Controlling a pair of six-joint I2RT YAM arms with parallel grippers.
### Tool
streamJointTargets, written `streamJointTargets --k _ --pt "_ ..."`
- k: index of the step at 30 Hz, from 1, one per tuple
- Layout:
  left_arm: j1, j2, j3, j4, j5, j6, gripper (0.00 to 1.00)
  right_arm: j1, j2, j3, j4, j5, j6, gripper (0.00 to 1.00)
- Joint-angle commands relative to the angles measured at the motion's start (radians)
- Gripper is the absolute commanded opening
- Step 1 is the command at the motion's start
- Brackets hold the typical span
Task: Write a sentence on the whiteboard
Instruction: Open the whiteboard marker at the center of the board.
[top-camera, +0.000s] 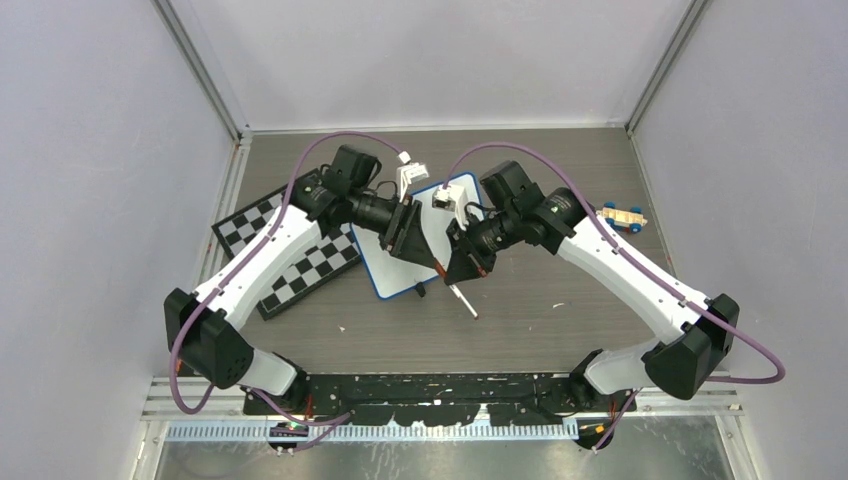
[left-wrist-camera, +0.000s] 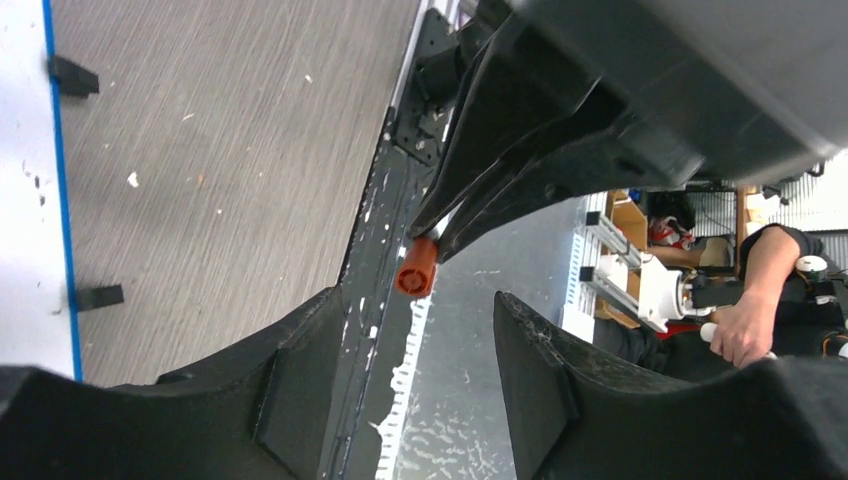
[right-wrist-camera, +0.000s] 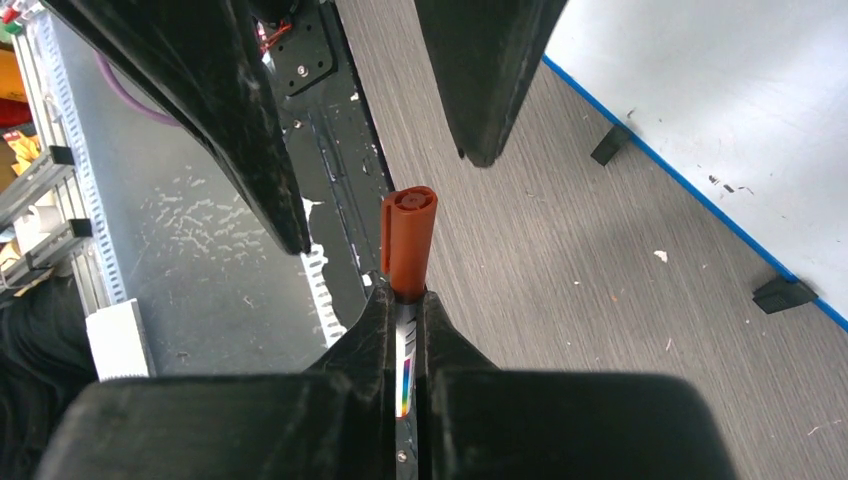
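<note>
"Black-and-white checks over by the left edge of the tabletop, is that the board to write on?"

"No, that is the chessboard, lying askew near the left edge. Your whiteboard is the blue-framed one at the middle of the tabletop, a little nearer the far edge. It is turned at an angle, and its left side is right against the chessboard's corner. You cannot tell from above whether the two overlap."

"What shows on it?"

"From above, both end effectors hang over it and hide most of its face. Your wrist cameras show plain white surface, a few small dark specks by the blue frame, and two black clip feet on that side."

"The left end effector?"

"Your left end effector is spread apart and grips nothing. In the right wrist view its fingers stand on either side of the marker's cap, with clear space on both sides."

"And the right?"

"Your right end effector is clamped on the marker. The white barrel is pinched between the fingers. The brownish-red cap sticks out past the fingertips, above bare tabletop just beside the whiteboard's near side."

"Anything further right?"

"A small wooden toy car with blue wheels sits by the right edge, toward the far corner, well apart from the whiteboard."
</note>
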Motion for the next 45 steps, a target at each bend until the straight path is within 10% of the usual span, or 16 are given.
streamJointTargets --k 1,12,19,24,38,45 --pt "-0.007 -0.015 -0.024 0.116 0.06 -0.088 0.56 0.006 0.008 0.062 0.01 -0.009 0.031 0.0" --pt "-0.018 -0.008 -0.049 0.144 0.035 -0.111 0.42 0.019 0.023 0.098 0.007 -0.015 0.038 0.0" --pt "-0.02 -0.006 -0.06 0.193 0.078 -0.155 0.14 0.022 0.036 0.124 0.009 0.004 0.048 0.01" --pt "0.037 -0.024 -0.025 0.182 0.017 -0.128 0.0 -0.028 0.066 0.219 -0.023 -0.058 0.12 0.67" --pt "0.319 -0.162 -0.227 1.183 0.014 -0.971 0.0 -0.288 0.04 0.136 0.481 -0.337 0.689 0.77" --pt "0.331 -0.184 -0.28 1.303 -0.112 -1.101 0.0 -0.287 0.054 0.07 0.788 -0.275 1.11 0.72"
